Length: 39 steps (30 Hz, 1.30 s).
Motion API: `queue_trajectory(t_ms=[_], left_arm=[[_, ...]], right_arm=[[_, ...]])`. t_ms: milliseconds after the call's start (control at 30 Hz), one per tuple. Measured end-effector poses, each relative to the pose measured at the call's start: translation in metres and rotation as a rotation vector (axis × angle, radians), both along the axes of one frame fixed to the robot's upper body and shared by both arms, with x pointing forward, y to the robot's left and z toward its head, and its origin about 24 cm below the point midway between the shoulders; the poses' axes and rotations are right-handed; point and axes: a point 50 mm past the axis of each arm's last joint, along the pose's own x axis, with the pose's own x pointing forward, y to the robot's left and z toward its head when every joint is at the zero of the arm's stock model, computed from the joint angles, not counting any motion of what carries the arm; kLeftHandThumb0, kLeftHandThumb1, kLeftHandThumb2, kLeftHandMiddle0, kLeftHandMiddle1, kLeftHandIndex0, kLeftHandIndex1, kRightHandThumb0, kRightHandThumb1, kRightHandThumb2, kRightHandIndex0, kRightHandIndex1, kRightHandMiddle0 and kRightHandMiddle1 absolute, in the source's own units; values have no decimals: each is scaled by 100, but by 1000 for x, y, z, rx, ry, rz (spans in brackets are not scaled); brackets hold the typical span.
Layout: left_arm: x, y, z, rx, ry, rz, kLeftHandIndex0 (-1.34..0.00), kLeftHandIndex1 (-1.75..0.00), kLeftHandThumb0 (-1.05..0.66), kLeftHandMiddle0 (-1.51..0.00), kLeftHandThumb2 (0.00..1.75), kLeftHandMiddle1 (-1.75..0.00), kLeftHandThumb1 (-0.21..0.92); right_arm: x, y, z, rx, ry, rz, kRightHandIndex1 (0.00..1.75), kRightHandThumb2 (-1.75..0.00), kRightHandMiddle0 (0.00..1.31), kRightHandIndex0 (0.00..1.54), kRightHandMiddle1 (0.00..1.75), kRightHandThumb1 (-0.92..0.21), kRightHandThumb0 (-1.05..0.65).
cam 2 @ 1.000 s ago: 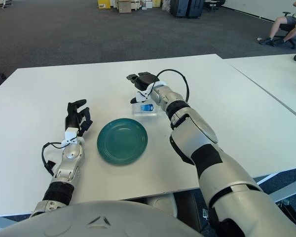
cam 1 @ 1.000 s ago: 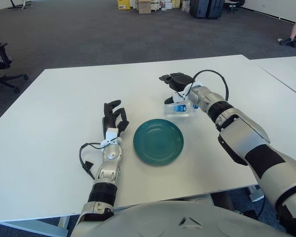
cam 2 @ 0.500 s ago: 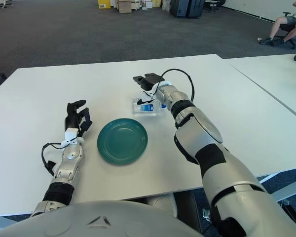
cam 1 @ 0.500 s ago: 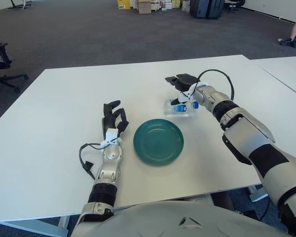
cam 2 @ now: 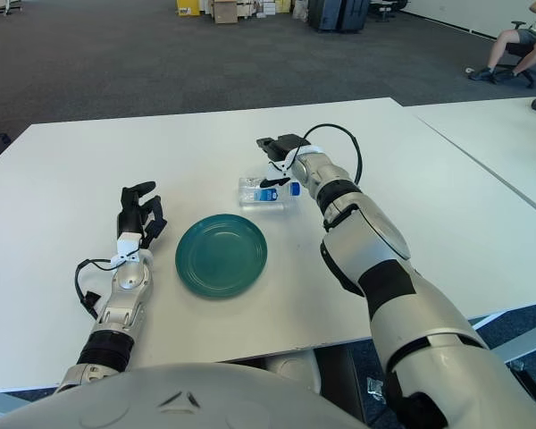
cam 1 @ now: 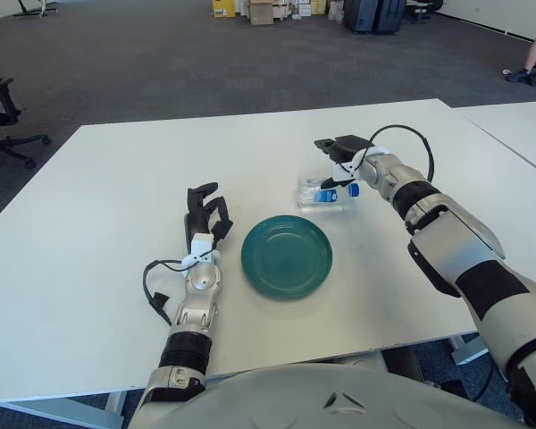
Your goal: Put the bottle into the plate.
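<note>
Lying on its side on the white worktop (cam 1: 89, 232), the clear plastic bottle with a blue label and cap (cam 1: 324, 192) sat just behind the round teal plate (cam 1: 287, 256). We saw our right hand (cam 1: 344, 156) just above its cap end, fingers spread, holding nothing. Our left hand (cam 1: 204, 214) showed left of the plate, fingers loosely curled.

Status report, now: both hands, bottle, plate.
Right robot hand open above cap end of bottle, no grip. Bottle lies on its side on the table behind the green plate, not in it. Left robot hand idle left of plate. Path unobstructed.
</note>
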Motion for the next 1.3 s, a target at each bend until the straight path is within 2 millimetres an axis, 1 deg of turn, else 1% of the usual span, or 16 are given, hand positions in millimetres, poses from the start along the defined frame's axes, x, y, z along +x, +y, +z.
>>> queue_trajectory(t_ms=[267, 467, 667, 967, 1300], left_arm=[[0, 0, 0, 0, 1, 1, -24, -111, -60, -44, 76, -57, 92], [0, 1, 0, 1, 1, 1, -24, -111, -60, -45, 76, -57, 92], [0, 0, 0, 1, 1, 0, -23, -111, -60, -45, 76, -56, 92], [-1, 0, -1, -1, 3, 1, -24, -111, -60, -46, 76, -56, 92], [-1, -1, -1, 4, 2, 1, -25, -111, -59, -46, 76, -56, 92]], right_arm=[[0, 2, -1, -6, 4, -8, 0, -27, 0, 0, 0, -92, -105], [-2, 8, -4, -6, 10, 5, 0, -26, 0, 1, 0, -92, -105], [-6, 14, -11, -10, 27, 28, 0, -27, 0, 1, 0, -92, -105], [-16, 21, -26, -26, 65, 68, 1, -27, 1, 3, 0, -92, -105], [-18, 25, -27, -30, 67, 88, 1, -26, 1, 5, 1, -92, -105]])
